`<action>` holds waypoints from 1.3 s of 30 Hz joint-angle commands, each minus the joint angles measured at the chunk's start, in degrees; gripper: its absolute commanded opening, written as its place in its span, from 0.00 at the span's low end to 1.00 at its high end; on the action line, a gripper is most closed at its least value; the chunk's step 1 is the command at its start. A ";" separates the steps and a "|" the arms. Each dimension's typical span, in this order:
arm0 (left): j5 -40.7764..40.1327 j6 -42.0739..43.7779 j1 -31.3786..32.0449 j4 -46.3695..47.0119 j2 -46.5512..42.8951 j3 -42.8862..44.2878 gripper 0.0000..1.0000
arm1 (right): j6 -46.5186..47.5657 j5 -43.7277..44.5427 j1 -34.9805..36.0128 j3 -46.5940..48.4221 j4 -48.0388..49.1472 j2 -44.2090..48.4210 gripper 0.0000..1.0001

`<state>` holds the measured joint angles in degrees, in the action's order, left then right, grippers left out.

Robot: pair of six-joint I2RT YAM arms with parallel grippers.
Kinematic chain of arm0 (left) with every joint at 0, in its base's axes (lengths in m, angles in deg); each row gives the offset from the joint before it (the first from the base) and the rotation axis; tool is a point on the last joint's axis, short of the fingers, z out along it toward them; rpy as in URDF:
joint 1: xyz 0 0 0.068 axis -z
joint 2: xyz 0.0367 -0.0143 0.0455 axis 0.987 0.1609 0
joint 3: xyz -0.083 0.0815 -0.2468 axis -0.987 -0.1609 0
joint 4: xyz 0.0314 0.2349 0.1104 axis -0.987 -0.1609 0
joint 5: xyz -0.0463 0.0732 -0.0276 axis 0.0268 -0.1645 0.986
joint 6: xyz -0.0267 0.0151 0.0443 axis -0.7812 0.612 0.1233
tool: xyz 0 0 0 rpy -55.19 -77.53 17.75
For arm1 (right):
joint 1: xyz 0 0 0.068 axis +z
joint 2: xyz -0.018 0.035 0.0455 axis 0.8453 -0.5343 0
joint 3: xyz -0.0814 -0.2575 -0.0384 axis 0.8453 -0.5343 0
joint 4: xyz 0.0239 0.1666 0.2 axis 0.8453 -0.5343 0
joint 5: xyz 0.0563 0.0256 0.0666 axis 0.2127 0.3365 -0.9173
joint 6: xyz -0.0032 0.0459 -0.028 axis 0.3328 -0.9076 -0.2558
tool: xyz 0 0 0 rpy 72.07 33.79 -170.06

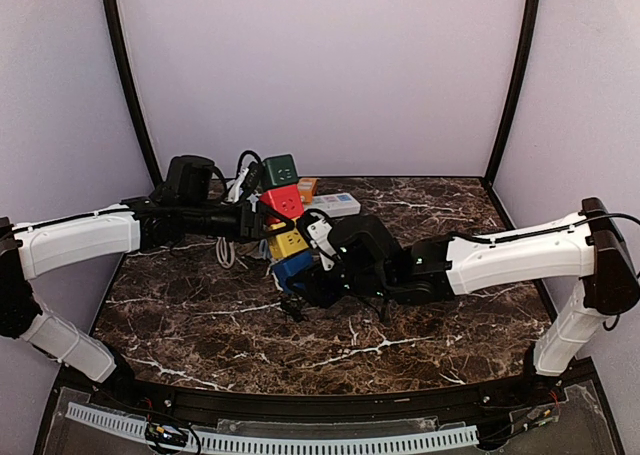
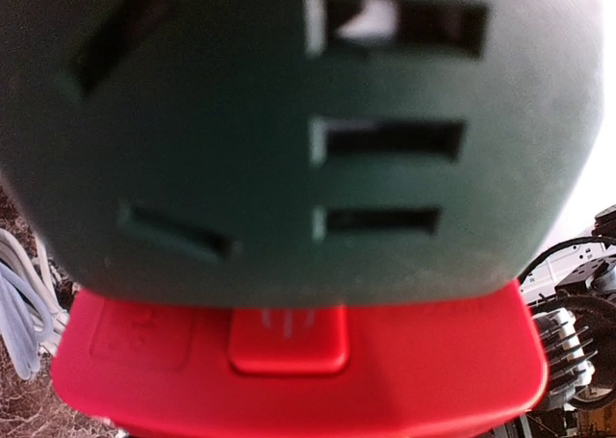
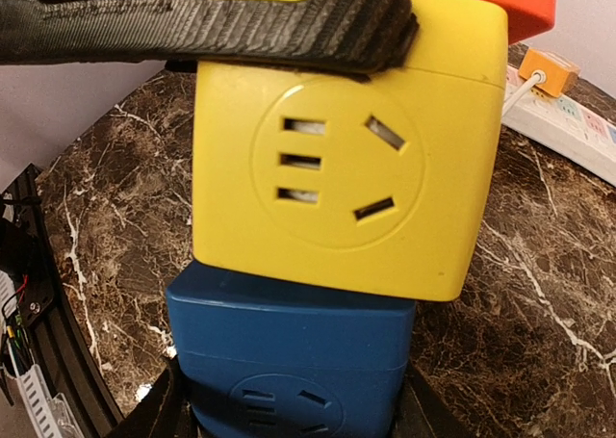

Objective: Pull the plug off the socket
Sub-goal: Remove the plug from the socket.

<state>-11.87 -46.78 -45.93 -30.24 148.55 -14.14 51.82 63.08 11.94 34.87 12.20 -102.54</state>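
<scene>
Nothing had come apart yet. The four socket cubes sat plugged one into the next as a single column: green socket cube (image 2: 289,120) at the far end, red socket cube (image 2: 289,385) against it, then the yellow socket cube (image 3: 346,159) and the blue socket cube (image 3: 289,351) at the near end. In the right wrist view yellow met blue with no gap, so the plug joining them appeared fully seated.

The column was left of the table's (image 1: 430,325) middle, between the two arms and near a white power strip (image 1: 337,204). It was held up off the marble.

The right hand (image 3: 294,411) was clamped on the blue cube, a finger pressed against each side. The left hand (image 1: 250,218) reached in at the red and yellow cubes. A black ribbed bar (image 3: 289,29) across the yellow cube's top edge was probably one of its fingers, but its grip could not be made out.

The blue end looked braced, and the whole pull was left to do.
</scene>
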 commanded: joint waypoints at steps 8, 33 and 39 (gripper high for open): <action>-4.19 5.90 -3.96 4.34 -4.40 2.01 0.01 | -4.36 6.67 2.61 -0.40 -9.92 0.84 0.00; -4.33 5.92 -4.13 4.40 -4.49 1.88 0.01 | -18.05 7.43 -1.12 -5.66 -11.31 4.39 0.00; -4.69 6.54 -4.13 3.50 -4.40 2.13 0.01 | -15.81 7.42 -1.21 -5.72 -10.42 8.12 0.00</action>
<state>-16.65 -42.08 -50.19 -30.03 147.09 -14.11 33.99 69.72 10.65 29.18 -1.50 -98.30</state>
